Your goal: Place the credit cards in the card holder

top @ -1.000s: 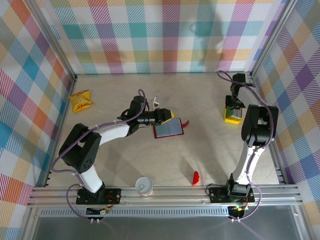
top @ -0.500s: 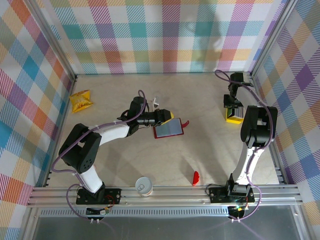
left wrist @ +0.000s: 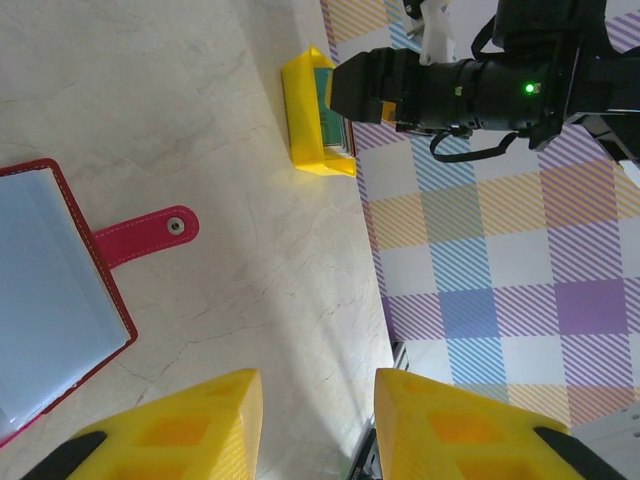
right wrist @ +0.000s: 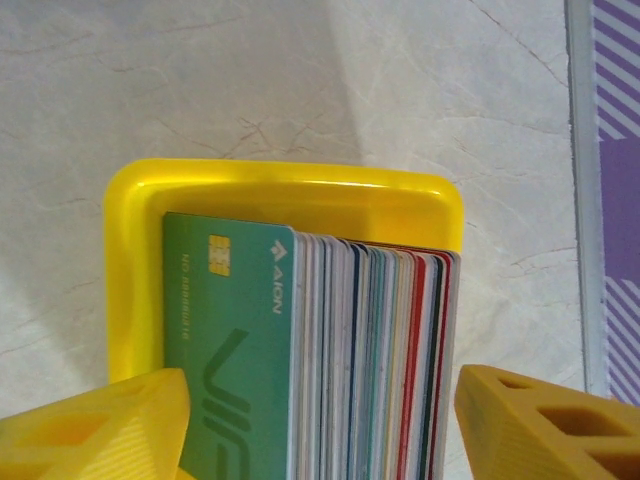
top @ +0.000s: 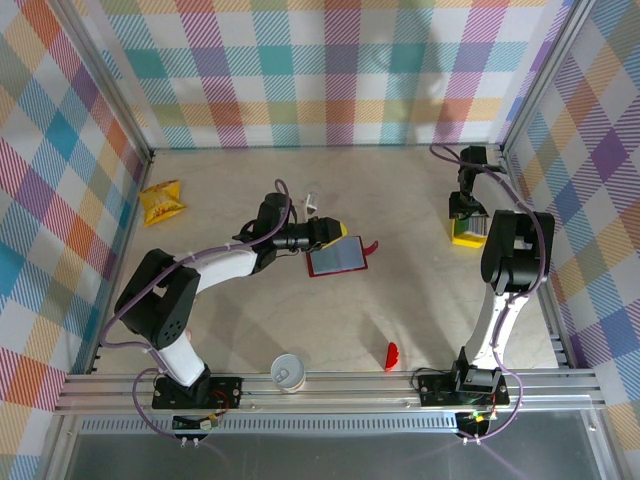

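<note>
right hand [right wrist: 315, 400]: released, fingers spread wide on either side of the cards [right wrist: 350, 360], gripping none.
cards: standing on edge in a yellow tray [right wrist: 280, 190] at the far right of the surface [top: 420, 290], green one outermost.
card holder [top: 338, 258]: lying open mid-surface, well apart from the tray, tab [left wrist: 150, 232] flat.
left hand [left wrist: 318, 400]: fingers partly apart, nothing between them, just beside the card holder.

A lab test cell: aluminium frame [top: 330, 385], checked cloth walls [top: 330, 70], marbled tabletop [top: 410, 290].

free: bare table [top: 420, 290] between card holder [top: 338, 258] and credit cards [top: 466, 236] | obstacle: side wall [top: 590, 200] beside cards
</note>
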Controlling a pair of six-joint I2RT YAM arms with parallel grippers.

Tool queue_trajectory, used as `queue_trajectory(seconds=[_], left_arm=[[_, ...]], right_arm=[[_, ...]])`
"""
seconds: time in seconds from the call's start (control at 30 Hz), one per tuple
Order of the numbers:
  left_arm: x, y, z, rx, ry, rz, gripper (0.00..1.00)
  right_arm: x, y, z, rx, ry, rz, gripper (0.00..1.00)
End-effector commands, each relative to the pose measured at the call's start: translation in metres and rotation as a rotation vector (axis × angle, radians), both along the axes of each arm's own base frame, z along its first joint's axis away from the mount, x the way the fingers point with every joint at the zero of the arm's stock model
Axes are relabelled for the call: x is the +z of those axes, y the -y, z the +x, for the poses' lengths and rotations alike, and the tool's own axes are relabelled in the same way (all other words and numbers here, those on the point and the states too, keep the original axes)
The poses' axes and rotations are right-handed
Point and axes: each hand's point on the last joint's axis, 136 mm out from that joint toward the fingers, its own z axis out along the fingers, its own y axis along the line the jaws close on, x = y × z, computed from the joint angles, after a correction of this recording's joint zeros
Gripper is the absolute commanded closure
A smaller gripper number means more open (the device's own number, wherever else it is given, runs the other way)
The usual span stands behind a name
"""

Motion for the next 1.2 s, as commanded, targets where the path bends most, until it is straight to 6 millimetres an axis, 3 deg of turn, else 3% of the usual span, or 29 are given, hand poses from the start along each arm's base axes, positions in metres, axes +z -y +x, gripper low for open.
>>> queue_trajectory(seconds=[0.0,0.37,0.67,0.83,1.0,1.17], left_arm=[[0.013,0.002,-0.006,-0.012,0.034,-0.019,0.65],[0.014,0.002,-0.005,-0.012,0.035,-0.021,0.66],[0.013,0.002,-0.006,-0.012,0.031,-0.017,0.66],[0.014,0.002,-0.005,-0.008,0.035,-0.017,0.66],[0.013,0.001,-0.005,-0.006,0.033,-0.016,0.66],[0.012,0.001,-0.005,-0.005,0.029,-0.013,0.66]], right_arm=[[-0.002,0.011,-0.003,-0.006,-0.04,-0.034,0.28],[-0.016,0.019,-0.006,-0.023,-0.077,-0.02,0.27],[0.015,0.018,0.002,-0.039,0.041,-0.013,0.46],[0.019,0.018,0.003,-0.035,0.052,-0.013,0.56],[0.017,0.016,0.004,-0.026,0.051,-0.002,0.73],[0.021,0.01,0.003,-0.028,0.063,0.031,0.68]])
